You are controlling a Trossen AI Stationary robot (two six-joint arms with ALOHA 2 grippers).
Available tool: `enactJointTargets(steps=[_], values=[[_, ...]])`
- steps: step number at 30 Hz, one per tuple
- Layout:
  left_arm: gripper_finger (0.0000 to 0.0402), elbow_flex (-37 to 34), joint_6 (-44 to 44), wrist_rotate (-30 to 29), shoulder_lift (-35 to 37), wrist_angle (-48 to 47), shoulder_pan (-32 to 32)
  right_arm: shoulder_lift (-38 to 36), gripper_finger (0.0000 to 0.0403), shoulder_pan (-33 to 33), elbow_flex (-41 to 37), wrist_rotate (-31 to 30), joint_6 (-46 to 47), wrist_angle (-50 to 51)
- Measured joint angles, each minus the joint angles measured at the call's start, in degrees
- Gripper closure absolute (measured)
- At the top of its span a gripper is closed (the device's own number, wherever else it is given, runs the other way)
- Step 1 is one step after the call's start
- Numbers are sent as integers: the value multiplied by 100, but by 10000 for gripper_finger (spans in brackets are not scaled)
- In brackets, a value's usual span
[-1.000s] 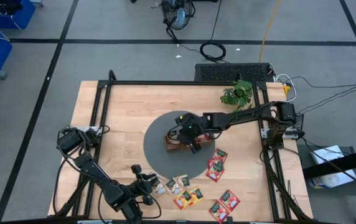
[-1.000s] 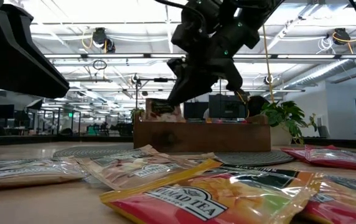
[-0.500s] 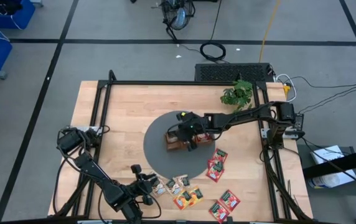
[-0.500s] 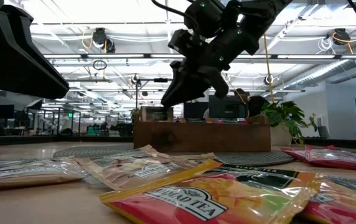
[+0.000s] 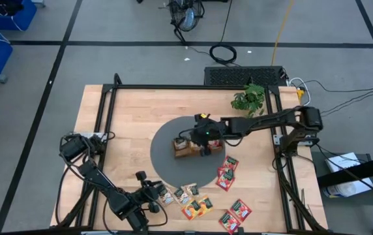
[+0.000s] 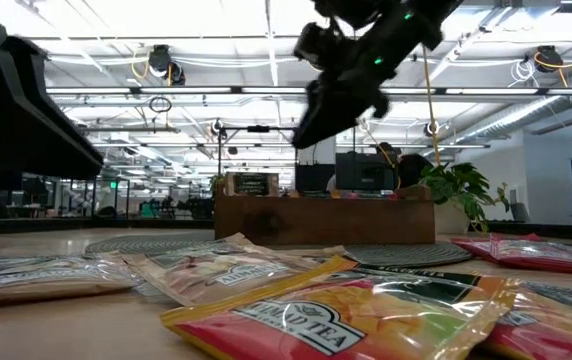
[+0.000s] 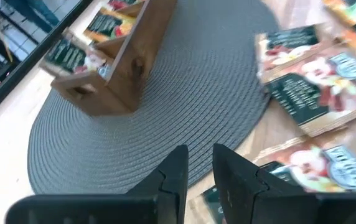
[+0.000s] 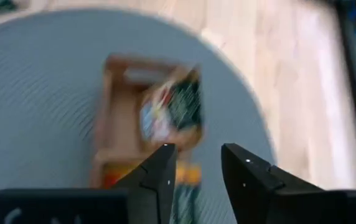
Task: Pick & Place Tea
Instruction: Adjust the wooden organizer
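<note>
My right gripper (image 8: 193, 163), jaws apart and empty above the wooden tray (image 5: 188, 148), should rise straight, clearing the sachet (image 8: 168, 112) inside.

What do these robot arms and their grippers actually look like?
Both arms are black, jointed and slender, with dark cables along them. Each ends in a gripper of two flat, dark, angular fingers: the left gripper and the right gripper. A small green light glows on the right arm.

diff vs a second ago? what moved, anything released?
The right gripper rose off the wooden tray and its fingers opened, leaving a beige sachet in the tray's end compartment. The left gripper stayed low at the mat's near edge by the loose tea sachets, which did not shift.
</note>
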State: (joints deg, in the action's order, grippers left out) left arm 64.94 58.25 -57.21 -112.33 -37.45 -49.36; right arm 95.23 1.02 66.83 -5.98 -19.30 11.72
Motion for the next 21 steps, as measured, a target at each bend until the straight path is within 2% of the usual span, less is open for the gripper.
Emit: enactJointTargets(steps=[3, 6, 8, 11, 16, 19, 21], values=[[321, -124, 193, -10, 0, 6, 58, -340, 329, -105, -372, -28, 210, 125], [321, -205, 228, -15, 0, 42, 135, -730, 385, -179, -1110, -26, 234, -364], [321, -207, 184, -23, 0, 73, 196, -1031, 394, -199, -1700, -72, 415, -945], [321, -207, -66, -26, 0, 193, 314, -1452, 391, -195, -2517, -485, 972, -1872], [321, -195, -1568, -58, 0, 1036, 692, -2237, 400, -195, -3467, -1209, 1412, -2742], [321, -190, -2749, 465, 0, 1914, 1068, -2665, 401, -188, -3767, -1648, 1545, -2852], [321, -187, -3288, 982, 0, 2345, 1355, -2813, 402, -89, -3925, -1658, 1711, -2805]])
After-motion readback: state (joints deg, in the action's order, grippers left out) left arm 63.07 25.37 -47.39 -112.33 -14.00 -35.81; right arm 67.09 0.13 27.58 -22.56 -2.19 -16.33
